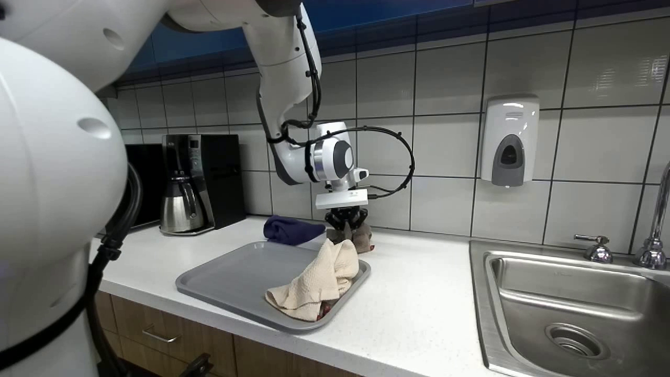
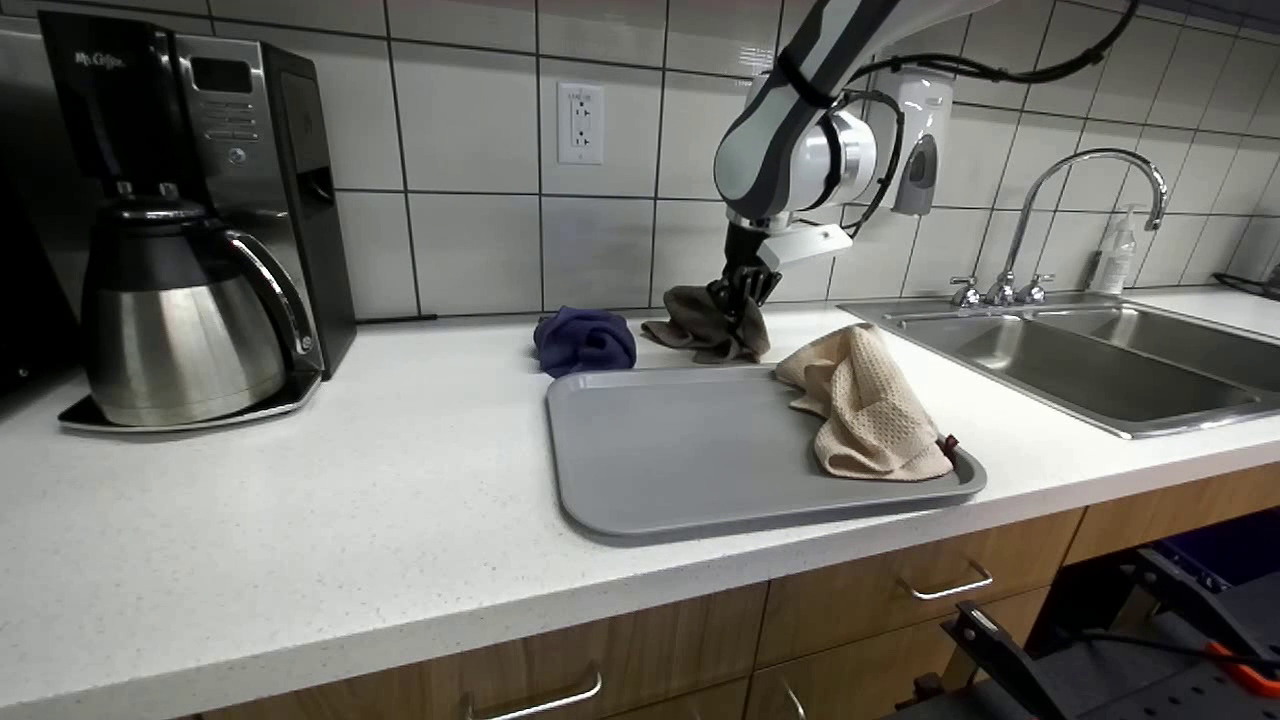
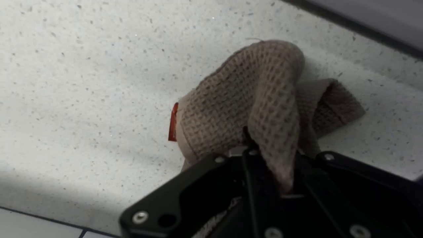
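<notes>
Wrist view: one gripper [image 3: 275,162], jaws pinching one brown cloth [image 3: 224,112] with a red tag [image 3: 173,122]; both exterior views put it on the counter [image 2: 300,560] between one gray tray [image 2: 680,450] and the wall [image 2: 465,250], one navy cloth [image 2: 585,342] alongside, one beige cloth [image 2: 870,415] on the tray; an exterior view alone shows me one outlet [image 2: 580,123], and "Mr. Coffee" on the coffee maker [image 2: 225,165].

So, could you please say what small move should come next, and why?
Probably a short lift straight up: the gripper pinches a fold of the gray-brown waffle-weave cloth, while its lower part rests on the countertop beside the gray tray.
</notes>
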Robot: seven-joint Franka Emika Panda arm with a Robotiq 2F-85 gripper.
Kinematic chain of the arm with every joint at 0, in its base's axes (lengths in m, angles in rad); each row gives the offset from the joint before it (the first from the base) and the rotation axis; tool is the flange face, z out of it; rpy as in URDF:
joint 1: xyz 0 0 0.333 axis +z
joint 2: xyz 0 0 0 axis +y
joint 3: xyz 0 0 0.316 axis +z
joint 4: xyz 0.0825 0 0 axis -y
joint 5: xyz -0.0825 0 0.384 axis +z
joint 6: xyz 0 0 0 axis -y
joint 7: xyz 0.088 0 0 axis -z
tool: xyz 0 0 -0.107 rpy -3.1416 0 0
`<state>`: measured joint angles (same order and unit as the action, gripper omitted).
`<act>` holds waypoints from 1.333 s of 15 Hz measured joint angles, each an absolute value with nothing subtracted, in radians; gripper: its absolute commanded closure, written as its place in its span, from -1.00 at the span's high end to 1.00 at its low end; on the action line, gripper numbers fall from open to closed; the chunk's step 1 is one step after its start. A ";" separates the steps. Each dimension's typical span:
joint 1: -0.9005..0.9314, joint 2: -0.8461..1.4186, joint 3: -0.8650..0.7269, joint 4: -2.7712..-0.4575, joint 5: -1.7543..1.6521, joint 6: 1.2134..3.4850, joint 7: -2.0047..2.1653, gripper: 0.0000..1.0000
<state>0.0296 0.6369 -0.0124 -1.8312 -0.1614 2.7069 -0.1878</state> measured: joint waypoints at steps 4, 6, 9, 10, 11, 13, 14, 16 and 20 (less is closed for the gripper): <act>0.031 0.563 -0.011 -1.894 -0.164 2.708 -0.188 -0.97; 0.033 0.524 -0.011 -1.930 -0.165 2.708 -0.188 -0.97; 0.039 0.466 -0.011 -1.984 -0.167 2.708 -0.188 -0.97; 0.042 0.445 -0.010 -2.004 -0.167 2.708 -0.188 -0.97; 0.045 0.426 -0.009 -2.023 -0.167 2.708 -0.188 -0.97; 0.052 0.386 -0.007 -2.062 -0.167 2.708 -0.187 -0.97; 0.056 0.366 -0.006 -2.082 -0.167 2.708 -0.187 -0.97; 0.063 0.326 -0.001 -2.120 -0.167 2.708 -0.186 -0.97; 0.076 0.246 0.003 -2.192 -0.167 2.708 -0.184 -0.97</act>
